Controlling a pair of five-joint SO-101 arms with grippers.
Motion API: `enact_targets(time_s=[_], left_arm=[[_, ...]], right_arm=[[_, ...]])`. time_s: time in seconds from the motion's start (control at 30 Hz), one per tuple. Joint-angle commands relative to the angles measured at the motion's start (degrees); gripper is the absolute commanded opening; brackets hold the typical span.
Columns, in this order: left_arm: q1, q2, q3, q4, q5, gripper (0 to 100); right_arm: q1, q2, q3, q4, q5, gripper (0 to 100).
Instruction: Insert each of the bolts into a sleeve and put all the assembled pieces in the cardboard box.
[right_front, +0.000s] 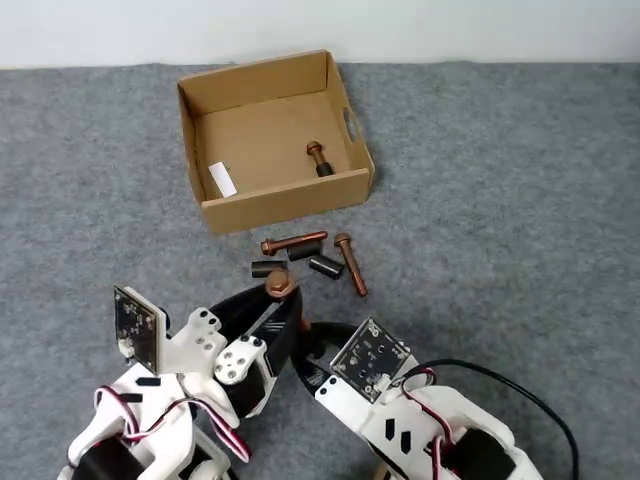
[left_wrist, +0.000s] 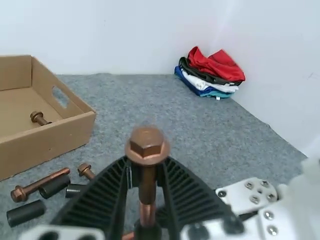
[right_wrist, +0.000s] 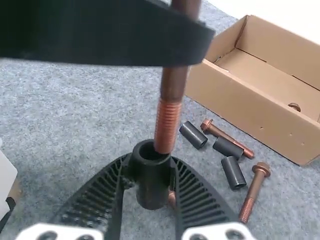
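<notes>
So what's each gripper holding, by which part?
Left gripper clamps the copper hex-head bolt by its shank; right gripper grips the black cylindrical sleeve around its side.

In the high view the cardboard box (right_front: 270, 208) sits at upper centre of the counter (right_front: 520, 200), with one bolt-and-sleeve piece (right_front: 318, 158) inside, near its right wall. Just below the box lie a loose bolt (right_front: 293, 242), a second bolt (right_front: 351, 263) to its right, and three loose sleeves (right_front: 325, 266) between and beside them. Lower centre, the left end effector (left_wrist: 146, 165) carries the held bolt (left_wrist: 147, 145) upright, its lower end at the mouth of the held sleeve (right_wrist: 150, 175) in the right end effector (right_wrist: 149, 187) beneath.
</notes>
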Motion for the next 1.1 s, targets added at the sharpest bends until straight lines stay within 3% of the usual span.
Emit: enact_targets(time_s=[0.0, 0.67, 1.07], left_arm=[[0.3, 0.4, -2.9, 0.5, 0.4, 0], [0.4, 0.6, -5.9, 6.7, 0.3, 0], [0.0, 0.5, -4.5, -1.7, 0.4, 0]], right_arm=[[-0.5, -0.3, -0.5, -1.6, 0.4, 0.9], [4.2, -0.3, -0.6, -2.5, 0.3, 0.9], [0.6, 0.4, 0.6, -4.4, 0.4, 0.9]])
